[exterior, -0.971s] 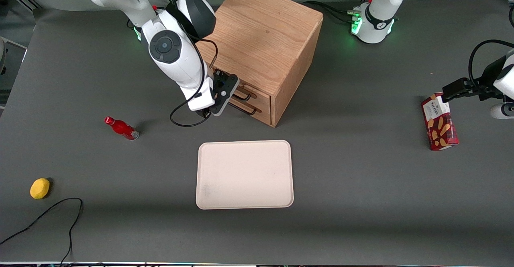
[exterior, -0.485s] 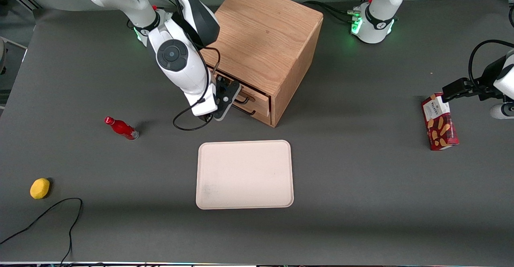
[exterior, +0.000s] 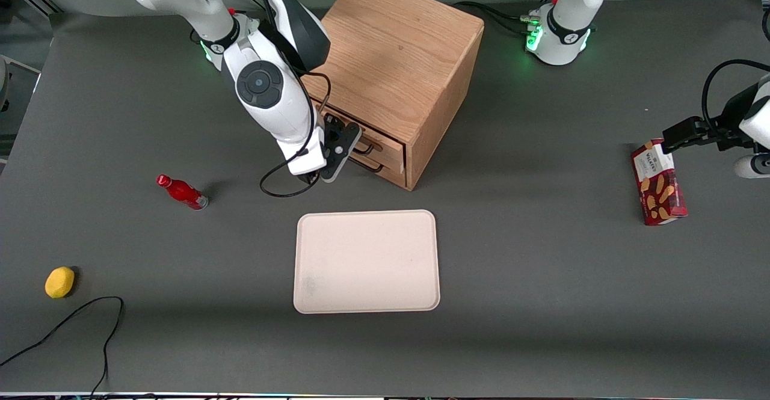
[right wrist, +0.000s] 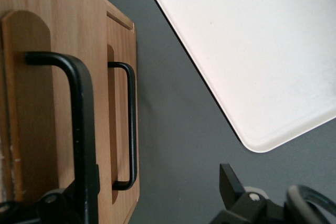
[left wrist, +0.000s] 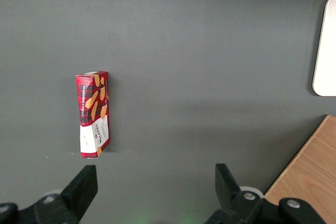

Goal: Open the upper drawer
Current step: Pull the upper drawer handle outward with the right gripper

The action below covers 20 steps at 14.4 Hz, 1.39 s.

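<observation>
The oak cabinet stands near the working arm's base. Its upper drawer looks flush with the cabinet face, and the bottom drawer sits just under it. My gripper is right in front of the drawer fronts, open. In the right wrist view the upper drawer's front fills one side. Its black bar handle runs close by one finger, inside the wide gap of the gripper. The other fingertip stands well apart from the bar. The bottom drawer's handle shows past it.
A pale tray lies nearer the front camera than the cabinet, also in the right wrist view. A red bottle, a yellow fruit and a black cable lie toward the working arm's end. A biscuit box lies by the parked arm.
My gripper has moved down a little, its fingers still around the upper handle. The drawers have not moved.
</observation>
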### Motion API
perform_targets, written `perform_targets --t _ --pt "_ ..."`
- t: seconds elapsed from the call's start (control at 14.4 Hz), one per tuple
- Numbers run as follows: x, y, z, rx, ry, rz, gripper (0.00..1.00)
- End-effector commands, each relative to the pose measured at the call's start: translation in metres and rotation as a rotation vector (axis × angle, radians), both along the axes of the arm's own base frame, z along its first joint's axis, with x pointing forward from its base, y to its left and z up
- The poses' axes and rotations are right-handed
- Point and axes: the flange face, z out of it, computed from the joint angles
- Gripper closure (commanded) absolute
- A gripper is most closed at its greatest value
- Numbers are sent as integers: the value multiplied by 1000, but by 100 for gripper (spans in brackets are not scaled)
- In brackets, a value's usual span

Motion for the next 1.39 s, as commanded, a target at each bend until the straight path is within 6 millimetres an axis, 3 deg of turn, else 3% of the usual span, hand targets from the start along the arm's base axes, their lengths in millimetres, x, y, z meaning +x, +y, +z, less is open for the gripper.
perform_targets --t 0.0,0.97,1.32 --pt "9 3 -1 -33 -36 -2 0" --pt "48 -21 16 -34 -53 -8 0" --pt "65 -32 14 -35 -62 -5 0"
